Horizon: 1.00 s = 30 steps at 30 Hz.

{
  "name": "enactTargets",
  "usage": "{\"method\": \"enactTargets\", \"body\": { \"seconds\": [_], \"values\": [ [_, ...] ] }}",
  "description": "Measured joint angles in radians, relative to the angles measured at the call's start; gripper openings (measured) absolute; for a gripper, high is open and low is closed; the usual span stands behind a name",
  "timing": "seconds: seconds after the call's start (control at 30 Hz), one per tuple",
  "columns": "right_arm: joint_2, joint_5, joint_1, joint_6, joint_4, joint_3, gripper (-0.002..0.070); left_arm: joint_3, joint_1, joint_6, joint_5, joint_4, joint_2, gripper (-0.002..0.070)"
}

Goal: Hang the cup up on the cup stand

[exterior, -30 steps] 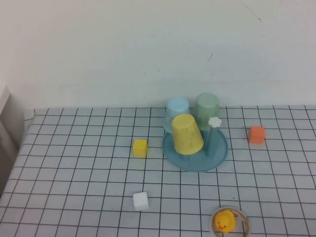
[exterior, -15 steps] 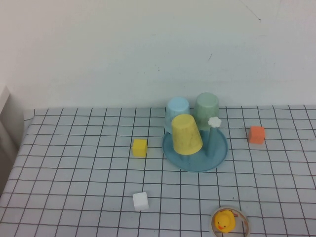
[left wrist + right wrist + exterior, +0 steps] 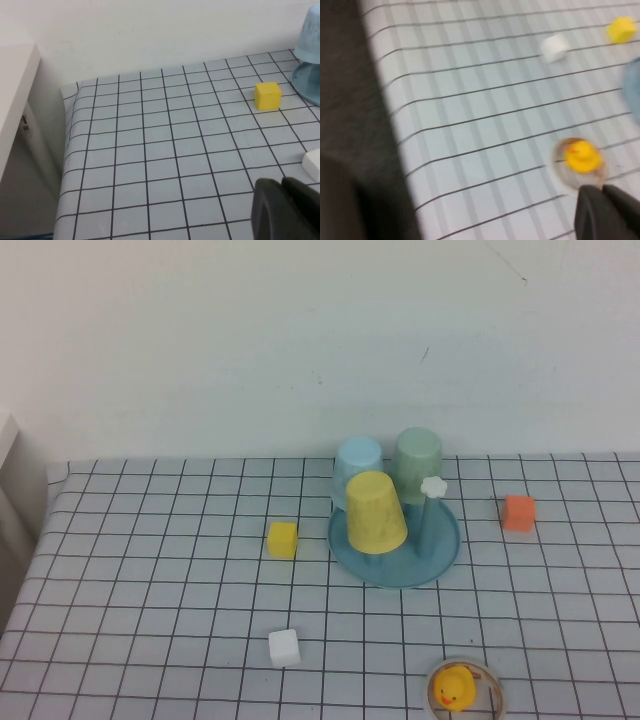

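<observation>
Plain yellow plastic cup (image 3: 376, 511) sits upside down on round blue plastic cup stand (image 3: 440, 558), beside light blue cup (image 3: 358, 462) and pale green cup (image 3: 418, 459).

Left gripper (image 3: 284, 206) closed, empty, near white cube (image 3: 313, 164).

Right gripper (image 3: 606, 212) closed, empty, beside yellow rubber duck (image 3: 583, 156).

Risk: arm swing could bump stand (cups only loosely seated, I judge), tipping cup off peg.

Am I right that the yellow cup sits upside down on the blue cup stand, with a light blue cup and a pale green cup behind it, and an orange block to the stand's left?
Not quite. The orange block lies to the right of the cup stand; the block on its left is the yellow block. The high view shows this. The yellow cup, light blue cup and pale green cup are as you say.
</observation>
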<state>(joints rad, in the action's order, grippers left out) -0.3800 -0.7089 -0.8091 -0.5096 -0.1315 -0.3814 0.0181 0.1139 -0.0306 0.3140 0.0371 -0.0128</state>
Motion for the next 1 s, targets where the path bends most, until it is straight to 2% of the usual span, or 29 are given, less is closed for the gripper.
{"method": "enactTargets", "body": {
  "seconds": [0.13, 0.4, 0.57, 0.73, 1.0],
  "values": [
    [0.04, 0.051, 0.136, -0.021, -0.004, 0.013, -0.0001, 0.0, 0.0, 0.0, 0.0, 0.0, 0.0, -0.0001],
    [0.181, 0.337, 0.544, -0.025, -0.002, 0.16, -0.0001, 0.0, 0.0, 0.0, 0.0, 0.0, 0.0, -0.0001],
    [0.311, 0.482, 0.716, -0.025, -0.002, 0.273, -0.0001, 0.0, 0.0, -0.001, 0.0, 0.0, 0.0, -0.0001],
    [0.388, 0.523, 0.796, -0.025, -0.002, 0.39, -0.0001, 0.0, 0.0, -0.001, 0.0, 0.0, 0.0, -0.0001],
    [0.392, 0.376, 0.802, -0.025, -0.005, 0.405, -0.0001, 0.0, 0.0, -0.001, 0.0, 0.0, 0.0, -0.0001]
  ]
}}
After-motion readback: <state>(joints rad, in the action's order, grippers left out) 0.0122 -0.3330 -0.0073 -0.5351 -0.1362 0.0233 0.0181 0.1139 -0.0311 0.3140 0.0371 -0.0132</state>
